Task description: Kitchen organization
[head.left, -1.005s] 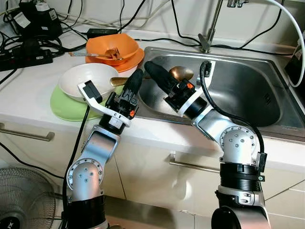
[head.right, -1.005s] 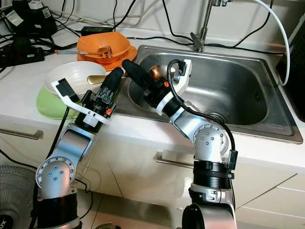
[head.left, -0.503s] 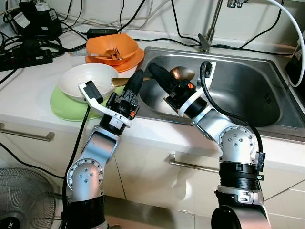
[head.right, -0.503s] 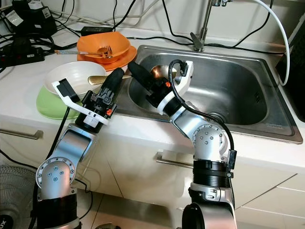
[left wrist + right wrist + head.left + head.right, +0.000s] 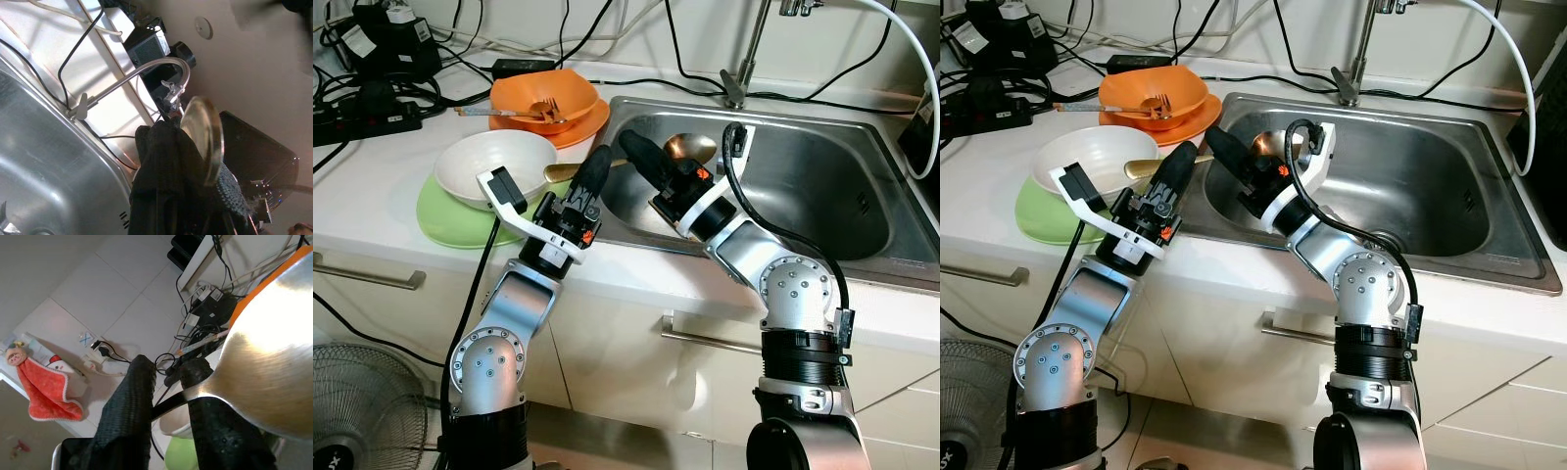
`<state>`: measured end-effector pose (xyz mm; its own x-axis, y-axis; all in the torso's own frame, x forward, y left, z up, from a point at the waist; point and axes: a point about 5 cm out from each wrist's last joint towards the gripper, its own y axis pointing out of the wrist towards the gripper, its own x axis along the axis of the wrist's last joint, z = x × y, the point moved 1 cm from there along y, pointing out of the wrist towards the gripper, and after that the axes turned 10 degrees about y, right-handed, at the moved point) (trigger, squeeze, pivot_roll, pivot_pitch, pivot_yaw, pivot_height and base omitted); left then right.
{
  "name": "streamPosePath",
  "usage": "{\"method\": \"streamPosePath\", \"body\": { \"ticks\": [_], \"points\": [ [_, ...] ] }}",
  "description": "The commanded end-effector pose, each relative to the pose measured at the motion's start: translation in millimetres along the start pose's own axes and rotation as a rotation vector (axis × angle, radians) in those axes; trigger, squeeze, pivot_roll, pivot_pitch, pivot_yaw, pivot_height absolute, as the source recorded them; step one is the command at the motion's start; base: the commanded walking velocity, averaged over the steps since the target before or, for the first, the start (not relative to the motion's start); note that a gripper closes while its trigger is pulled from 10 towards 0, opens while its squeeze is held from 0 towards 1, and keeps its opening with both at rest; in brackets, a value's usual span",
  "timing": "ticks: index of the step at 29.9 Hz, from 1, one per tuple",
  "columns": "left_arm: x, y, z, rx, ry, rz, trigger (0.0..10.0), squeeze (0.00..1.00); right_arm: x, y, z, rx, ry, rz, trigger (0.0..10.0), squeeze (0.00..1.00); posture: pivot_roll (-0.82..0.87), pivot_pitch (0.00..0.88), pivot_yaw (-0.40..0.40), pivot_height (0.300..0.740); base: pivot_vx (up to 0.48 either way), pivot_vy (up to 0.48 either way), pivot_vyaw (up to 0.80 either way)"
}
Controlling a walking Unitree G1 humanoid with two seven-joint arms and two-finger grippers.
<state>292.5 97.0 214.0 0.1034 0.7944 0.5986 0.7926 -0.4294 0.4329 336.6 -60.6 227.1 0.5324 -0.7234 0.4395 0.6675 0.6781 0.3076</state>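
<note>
My right gripper (image 5: 641, 157) has its fingers loosely around the gold spoon's neck over the sink (image 5: 822, 186). My left gripper (image 5: 592, 171) holds the end of the handle, ready to help.

Kitchen — sink (image 5: 822, 186), tap (image 5: 744, 59), bowls (image 5: 499, 166).

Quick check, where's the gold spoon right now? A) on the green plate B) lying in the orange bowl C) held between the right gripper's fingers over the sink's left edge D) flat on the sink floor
C: the right gripper has its fingers around the gold spoon's neck, the bowl raised over the left part of the sink; the right wrist view shows the handle running between the fingers.
</note>
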Motion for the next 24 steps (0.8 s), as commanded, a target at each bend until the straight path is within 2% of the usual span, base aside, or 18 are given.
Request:
{"method": "streamPosePath", "body": {
  "ticks": [1, 4, 5, 10, 11, 12, 24],
  "points": [
    [-9.0, -1.4, -2.7, -0.008, -0.004, 0.032, 2.0, 0.0, 11.3, 2.9, 4.1, -0.01, -0.028, -0.048, 0.0, 0.0, -0.05, 0.023, 0.007, 0.74, 0.0, 0.0, 0.0],
    [-10.3, -1.6, -1.7, -0.003, 0.007, 0.043, 5.1, 0.0, 12.7, 3.0, 3.3, -0.015, -0.03, -0.053, 0.0, 0.0, -0.05, 0.023, 0.008, 0.74, 0.0, 0.0, 0.0],
    [-11.0, -1.5, -1.2, 0.001, 0.016, 0.05, 10.0, 0.0, 13.1, 2.9, 3.0, -0.017, -0.03, -0.055, 0.0, 0.0, -0.05, 0.022, 0.007, 0.74, 0.0, 0.0, 0.0],
    [-13.6, -1.3, 1.6, 0.016, 0.029, 0.068, 10.0, 0.0, 14.6, 3.2, 2.0, -0.026, -0.031, -0.064, 0.0, 0.0, -0.05, 0.023, 0.007, 0.74, 0.0, 0.0, 0.0],
    [-13.8, -1.2, 1.8, 0.018, 0.03, 0.069, 10.0, 0.4, 15.0, 3.3, 1.9, -0.027, -0.031, -0.066, 0.0, 0.0, -0.05, 0.023, 0.007, 0.74, 0.0, 0.0, 0.0],
    [-14.5, -0.8, 2.6, 0.021, 0.03, 0.074, 10.0, 1.0, 16.9, 3.4, 0.8, -0.033, -0.033, -0.074, 0.0, 0.0, -0.05, 0.019, 0.007, 0.74, 0.0, 0.0, 0.0],
    [-18.8, -1.6, 5.5, 0.043, 0.062, 0.106, 10.0, 1.0, 27.3, 3.3, -5.7, -0.093, -0.051, -0.132, 0.0, 0.0, -0.06, 0.027, 0.007, 0.74, 0.0, 0.0, 0.0]
  ]
}}
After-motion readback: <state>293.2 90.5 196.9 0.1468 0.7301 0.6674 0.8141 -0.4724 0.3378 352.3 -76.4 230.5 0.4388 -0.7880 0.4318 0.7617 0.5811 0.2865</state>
